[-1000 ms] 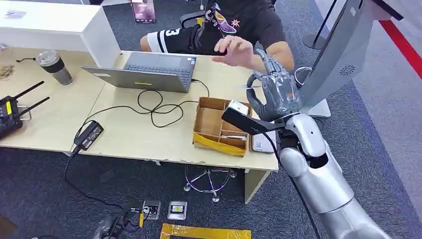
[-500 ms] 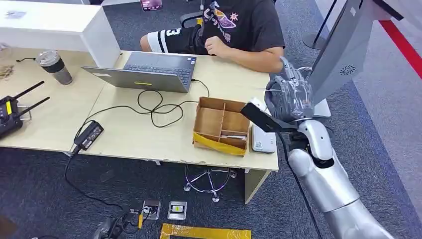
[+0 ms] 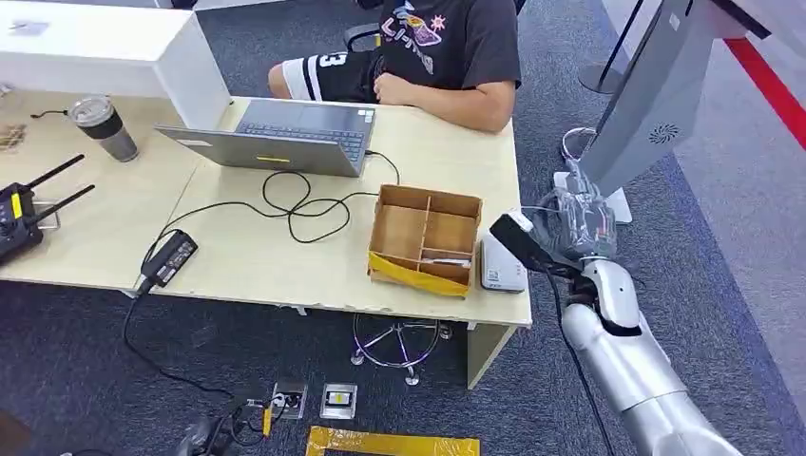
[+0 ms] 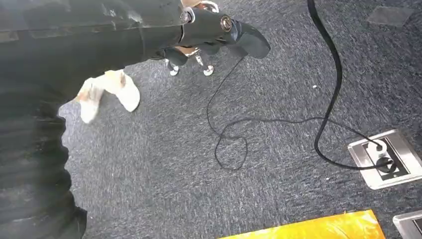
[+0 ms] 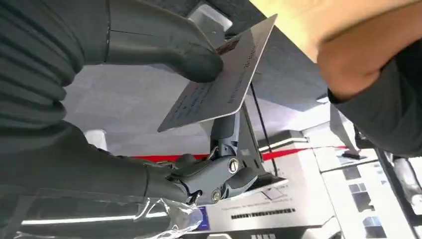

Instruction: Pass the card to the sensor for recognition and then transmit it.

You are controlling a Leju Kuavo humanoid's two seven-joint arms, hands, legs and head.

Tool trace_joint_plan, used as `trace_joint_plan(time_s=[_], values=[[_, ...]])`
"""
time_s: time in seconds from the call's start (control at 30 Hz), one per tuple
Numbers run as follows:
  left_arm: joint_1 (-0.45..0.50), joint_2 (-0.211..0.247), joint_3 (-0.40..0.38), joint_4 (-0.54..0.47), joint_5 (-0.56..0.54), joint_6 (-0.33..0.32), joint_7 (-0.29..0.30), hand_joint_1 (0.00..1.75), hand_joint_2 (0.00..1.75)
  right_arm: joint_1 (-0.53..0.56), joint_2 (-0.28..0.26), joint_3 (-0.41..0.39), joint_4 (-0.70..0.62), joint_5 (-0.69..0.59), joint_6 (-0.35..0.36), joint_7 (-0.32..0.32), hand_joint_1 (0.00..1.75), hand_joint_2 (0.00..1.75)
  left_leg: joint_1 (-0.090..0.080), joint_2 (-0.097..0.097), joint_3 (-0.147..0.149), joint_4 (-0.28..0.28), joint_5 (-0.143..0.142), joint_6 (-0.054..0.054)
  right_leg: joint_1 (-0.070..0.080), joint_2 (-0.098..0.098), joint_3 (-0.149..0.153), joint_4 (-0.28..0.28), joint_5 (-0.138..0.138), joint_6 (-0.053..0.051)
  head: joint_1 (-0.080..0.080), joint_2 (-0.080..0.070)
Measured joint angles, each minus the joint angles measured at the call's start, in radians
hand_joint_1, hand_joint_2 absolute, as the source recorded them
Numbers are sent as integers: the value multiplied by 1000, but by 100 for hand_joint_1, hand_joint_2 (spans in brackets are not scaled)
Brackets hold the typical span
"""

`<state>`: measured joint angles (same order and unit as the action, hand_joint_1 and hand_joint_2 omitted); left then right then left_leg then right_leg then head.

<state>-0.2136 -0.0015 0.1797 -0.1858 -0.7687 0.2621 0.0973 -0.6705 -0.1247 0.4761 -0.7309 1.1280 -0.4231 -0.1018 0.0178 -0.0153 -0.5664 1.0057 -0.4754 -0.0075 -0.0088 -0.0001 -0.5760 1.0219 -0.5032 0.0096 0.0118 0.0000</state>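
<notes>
**Grey card pinched in the right hand, off the tabletop's right end**

Pale wood tabletop point(image 3: 247, 256) fills the left and centre of the head view, largest thing in the frame. On it lie an open laptop point(image 3: 285, 133) at upper centre, a loose black cable point(image 3: 295, 204) in front of it, and a partitioned cardboard box point(image 3: 425, 237) at centre right. A white sensor unit point(image 3: 501, 266) sits just beside the box, at the tabletop's right corner. A person point(image 3: 428, 52) in a dark shirt sits at the top of the frame, forearm resting on the tabletop's far edge.

From the head view the right hand point(image 3: 573, 220) is at centre right, just beyond the tabletop's right end and near the sensor unit; what it holds cannot be made out there. The right wrist view settles that: the thick thumb point(image 5: 164, 47) presses on the upper face of a grey card point(image 5: 221, 79) while darker fingers point(image 5: 214, 177) curl beneath it, so the card is pinched and tilted, its printed face legible only as blurred lines.

The left wrist view shows the left hand point(image 4: 199, 35) over grey carpet floor point(image 4: 249, 189), its fingers open and holding nothing, with a thin cable point(image 4: 278, 122) running to a metal floor socket point(image 4: 383, 159) at lower right.
</notes>
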Motion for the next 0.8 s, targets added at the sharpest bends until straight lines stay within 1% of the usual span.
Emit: trace_joint_plan(time_s=[0.27, 0.8], values=[[3, 0, 0, 0, 1, 0, 0, 0, 175, 15, 3, 0, 60, -3, -6, 8, 175, 175, 0, 0, 0, 0, 0, 0, 0, 0, 0, 0, 0, 0, 0, 0], [7, 0, 0, 0, 9, 3, 0, 0, 175, 44, 57, 0, 139, 18, -21, -34, 175, 175, 0, 0, 0, 0, 0, 0, 0, 0, 0, 0, 0, 0, 0, 0]])
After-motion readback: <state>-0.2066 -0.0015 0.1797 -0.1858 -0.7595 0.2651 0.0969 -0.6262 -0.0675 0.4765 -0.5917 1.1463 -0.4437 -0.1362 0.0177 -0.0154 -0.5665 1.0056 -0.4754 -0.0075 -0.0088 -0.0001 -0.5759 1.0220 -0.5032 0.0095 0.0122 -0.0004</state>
